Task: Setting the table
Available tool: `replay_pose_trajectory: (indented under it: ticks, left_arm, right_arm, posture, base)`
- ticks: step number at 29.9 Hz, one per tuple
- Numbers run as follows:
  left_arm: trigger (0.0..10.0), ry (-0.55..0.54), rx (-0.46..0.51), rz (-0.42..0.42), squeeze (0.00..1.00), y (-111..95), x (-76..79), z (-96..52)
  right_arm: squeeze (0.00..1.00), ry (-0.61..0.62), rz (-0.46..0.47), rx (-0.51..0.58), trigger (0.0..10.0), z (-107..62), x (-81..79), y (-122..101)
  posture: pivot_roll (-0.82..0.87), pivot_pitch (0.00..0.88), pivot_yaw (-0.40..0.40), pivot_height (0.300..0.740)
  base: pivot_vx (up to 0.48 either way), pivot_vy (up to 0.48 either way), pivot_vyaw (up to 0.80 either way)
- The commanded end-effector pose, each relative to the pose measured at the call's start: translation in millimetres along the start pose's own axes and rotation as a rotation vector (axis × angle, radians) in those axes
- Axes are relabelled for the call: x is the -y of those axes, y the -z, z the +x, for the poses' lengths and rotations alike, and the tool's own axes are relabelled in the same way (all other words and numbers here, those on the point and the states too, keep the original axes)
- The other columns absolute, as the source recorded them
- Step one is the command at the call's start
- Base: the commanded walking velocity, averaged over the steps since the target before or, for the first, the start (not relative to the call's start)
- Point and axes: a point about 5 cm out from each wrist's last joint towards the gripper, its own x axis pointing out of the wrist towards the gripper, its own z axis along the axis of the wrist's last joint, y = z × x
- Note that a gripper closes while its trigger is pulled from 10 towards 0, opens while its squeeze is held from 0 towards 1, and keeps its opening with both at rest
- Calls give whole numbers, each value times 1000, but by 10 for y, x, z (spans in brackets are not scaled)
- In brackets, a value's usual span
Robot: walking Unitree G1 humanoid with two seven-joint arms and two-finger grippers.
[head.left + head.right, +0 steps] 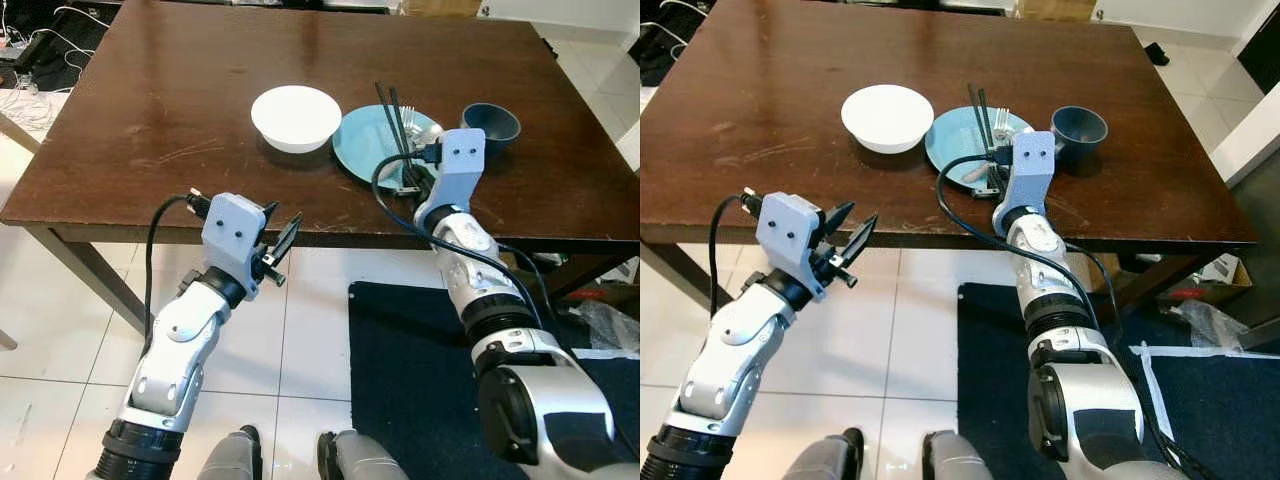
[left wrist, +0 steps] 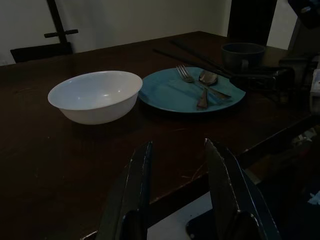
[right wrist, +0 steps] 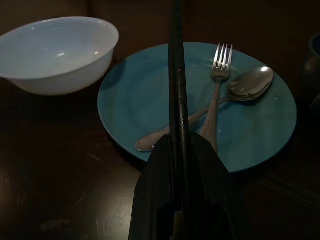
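Nearest to us is our left pincer point(image 1: 282, 243), held off the near edge of the dark wooden bench point(image 1: 150, 120) over pale floor tiles point(image 1: 60, 350), its two black fingers point(image 2: 131, 190) spread apart and holding nothing. From its wrist we look across the bench top to the blue plate point(image 2: 170, 92).

We take that plate as our landmark; it lies toward the near edge of the bench, right of centre. Our right pincer point(image 3: 179, 165) sits at the plate's near rim, its fingers closed on black chopsticks point(image 3: 175, 75) — they run up from the grip across the middle of the plate and out past its far rim. In the head views we see two thin black sticks point(image 1: 392, 120) there, though from the wrist they read as a single dark bar, so we cannot be sure how they lie against each other in the grip.

On the plate, right of the chopsticks, rest a silver fork point(image 3: 219, 85) and a spoon point(image 3: 240, 90), their handles crossing near the plate's near side. A white bowl point(image 1: 296, 117) stands just beside the plate on its left, and a dark blue mug point(image 1: 490, 124) just beside it on the right. A dark mat point(image 1: 410, 380) covers the floor under our right arm.
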Motion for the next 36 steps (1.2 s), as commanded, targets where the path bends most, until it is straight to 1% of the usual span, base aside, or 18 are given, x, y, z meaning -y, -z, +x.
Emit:
replay_pose_trajectory:
  ticks: [1,7,16,20,23,25,28,32,36]
  left_arm:
    - [10000,5,-29,-1,0,73,34,-38]
    - [10000,-3,-38,0,0,86,27,-56]
    - [10000,-14,-45,10,0,79,-9,-50]
    - [10000,-13,-48,15,0,59,-25,-49]
    - [10000,-12,-52,15,0,55,-23,-62]
    - [10000,-11,-52,15,0,43,-18,-78]
    - [10000,-10,-54,15,0,25,-3,-102]
    - [10000,-11,-55,16,0,18,3,-110]
    - [10000,-19,-60,21,0,3,-15,-124]
  right_arm:
    - [0,5,-19,-3,10000,23,9,-49]
    - [0,-9,-29,-12,10000,46,-18,-72]
    - [0,-10,-39,-30,10000,104,-46,-139]
    - [0,3,-74,-73,10000,163,-44,-189]
    - [0,7,-76,-83,10000,182,-41,-216]
    - [0,9,-74,-88,10000,203,-49,-254]
    - [0,9,-81,-98,10000,228,-71,-297]
    - [0,9,-88,-107,10000,238,-81,-305]
    - [0,29,-104,-145,10000,234,-61,-259]
  posture:
    - [53,113,-19,740]
    - [55,122,-22,740]
    - [56,158,-19,740]
    - [61,189,-18,740]
    - [63,197,-19,740]
    - [68,221,-22,740]
    - [75,236,-28,740]
    - [80,246,-34,740]
    - [85,248,-39,740]
  base:
    - [0,0,0]
    - [0,0,0]
    - [0,0,0]
    - [0,0,0]
    - [0,0,0]
    - [0,0,0]
    - [0,0,0]
    - [0,0,0]
    - [0,0,0]
